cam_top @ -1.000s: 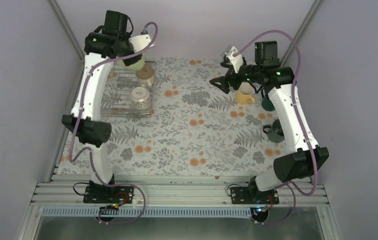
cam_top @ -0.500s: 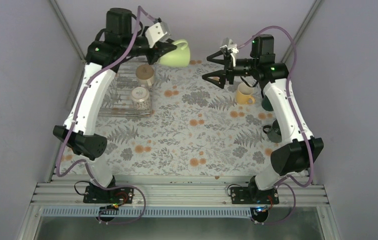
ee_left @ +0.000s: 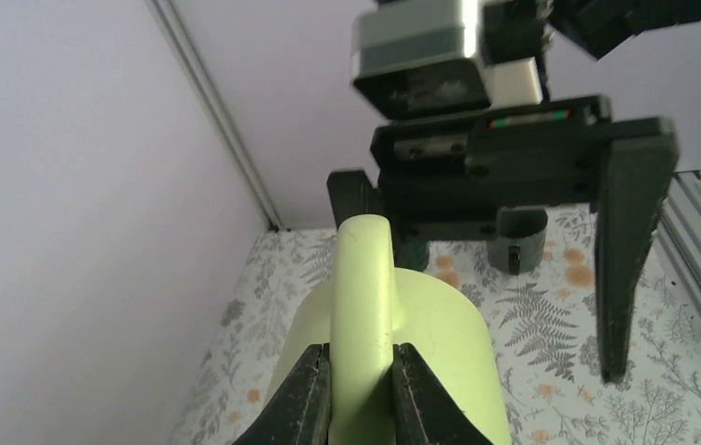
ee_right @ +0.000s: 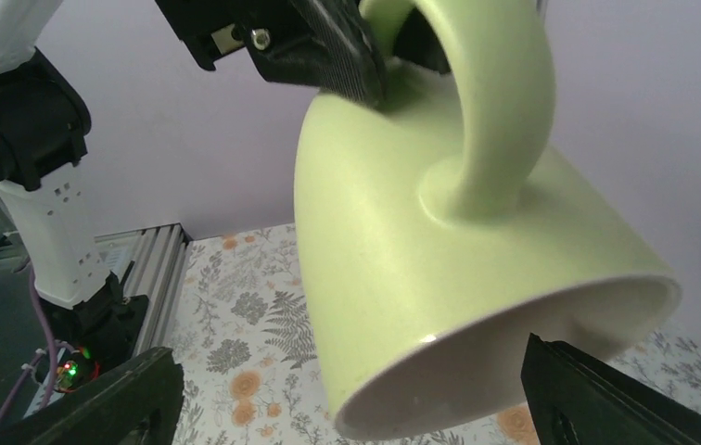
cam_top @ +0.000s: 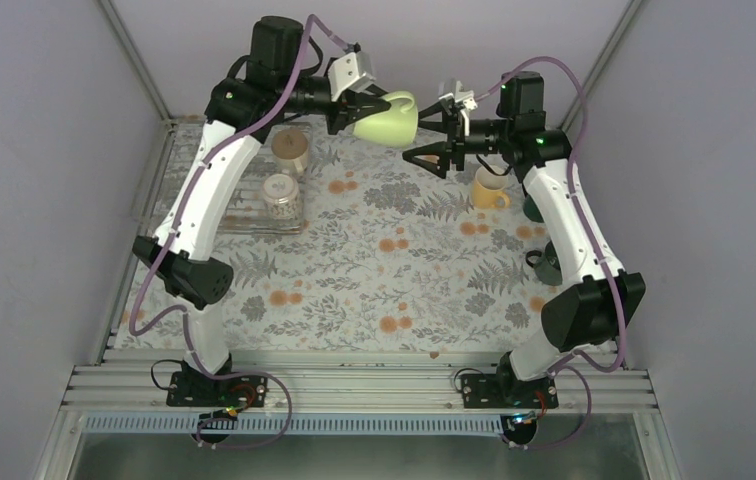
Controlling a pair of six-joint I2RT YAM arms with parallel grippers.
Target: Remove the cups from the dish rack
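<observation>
My left gripper [cam_top: 352,108] is shut on the handle of the pale green mug [cam_top: 388,120] and holds it in the air over the far middle of the table. In the left wrist view my gripper [ee_left: 363,375] pinches the handle of the mug [ee_left: 439,343]. My right gripper [cam_top: 432,132] is open and faces the mug's mouth, close to it. In the right wrist view the mug [ee_right: 402,241] fills the space between my right gripper's [ee_right: 351,408] spread fingers. The dish rack [cam_top: 237,215] at far left holds the cream-white mug [cam_top: 291,148] and the patterned mug [cam_top: 279,193].
The yellow mug [cam_top: 489,188] stands on the flowered cloth at the right. A dark green mug [cam_top: 552,262] stands nearer the right edge, and another dark mug [cam_top: 534,206] is partly hidden by the right arm. Walls close in on three sides.
My left arm has raised the pale green mug higher and carried it right through the air. My right gripper has risen and turned left toward the mug.
</observation>
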